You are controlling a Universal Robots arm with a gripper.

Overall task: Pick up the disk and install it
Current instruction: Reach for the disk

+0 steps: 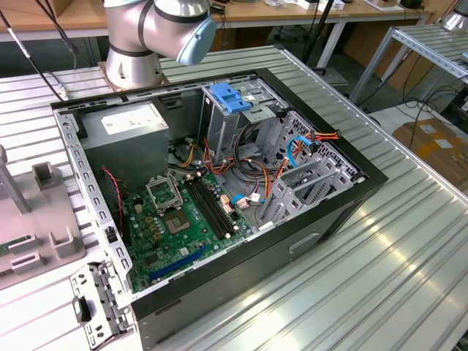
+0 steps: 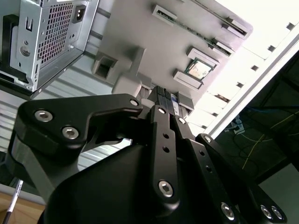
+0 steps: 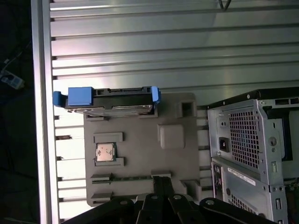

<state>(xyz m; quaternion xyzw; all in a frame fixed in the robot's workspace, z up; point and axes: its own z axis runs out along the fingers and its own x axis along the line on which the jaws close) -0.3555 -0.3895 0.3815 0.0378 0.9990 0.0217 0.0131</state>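
Note:
The disk [image 3: 110,99], grey metal with bright blue rails at both ends, stands on its edge in a slot at the rim of a grey fixture plate [image 3: 140,154] in the first wrist view. My gripper [image 3: 161,184] hovers high above that plate, its black fingers [image 2: 161,100] pressed together with nothing between them. In the second wrist view a small patch of blue shows just behind the fingertips.
A bare processor chip [image 3: 105,152] lies in a pocket of the fixture plate. The open computer case [image 1: 322,212] holds a motherboard [image 1: 175,219], a power-supply box [image 1: 128,128] and a drive cage with a light-blue latch [image 1: 230,99]. The case's rear panel [image 3: 252,140] stands beside the plate.

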